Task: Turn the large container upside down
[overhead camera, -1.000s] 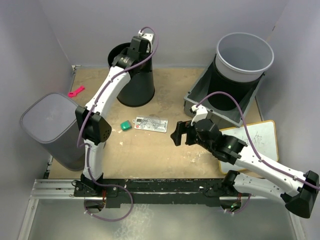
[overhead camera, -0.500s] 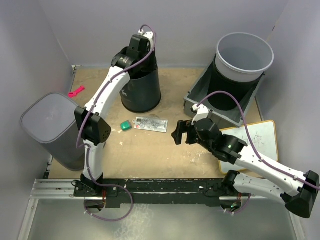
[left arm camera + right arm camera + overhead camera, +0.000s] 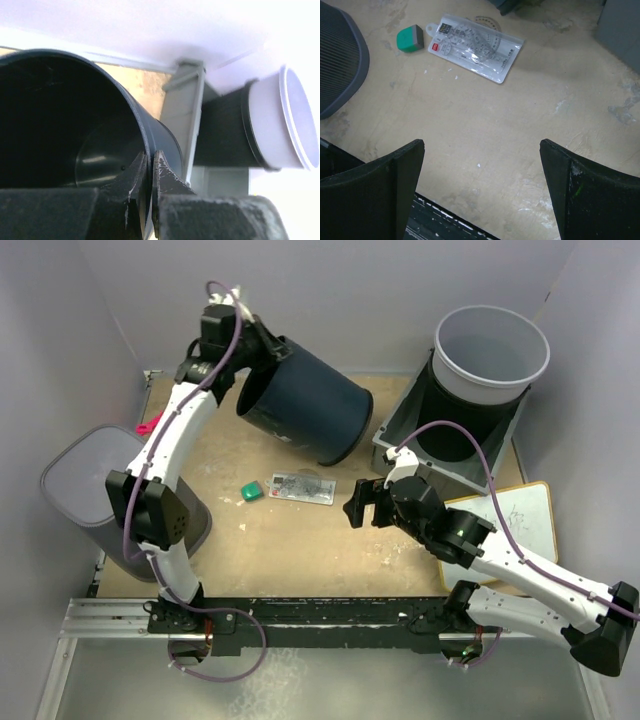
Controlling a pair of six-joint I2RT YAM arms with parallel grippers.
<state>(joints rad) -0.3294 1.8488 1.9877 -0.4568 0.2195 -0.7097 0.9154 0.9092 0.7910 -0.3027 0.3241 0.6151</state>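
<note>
Pinching the black bucket (image 3: pixel 305 405) rim with left gripper (image 3: pixel 150 162), grey crate (image 3: pixel 381 454) close beside. Idling with right gripper (image 3: pixel 481 146) spread. Tipped sideways now, upright before.

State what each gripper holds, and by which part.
The left gripper pinches the dark container by its rim wall, one finger inside, one outside. The right gripper is open, holding nothing.

The left arm (image 3: pixel 172 435) and right arm (image 3: pixel 532 572) are wearing white shells between black joint housings, each trailing a thin purple cable (image 3: pixel 483 468). The right claw (image 3: pixel 482 150) is showing broad black fingers (image 3: pixel 370 182) with pale scuffs, and the left claw (image 3: pixel 150 162) is looking worn grey at its edges.
</note>
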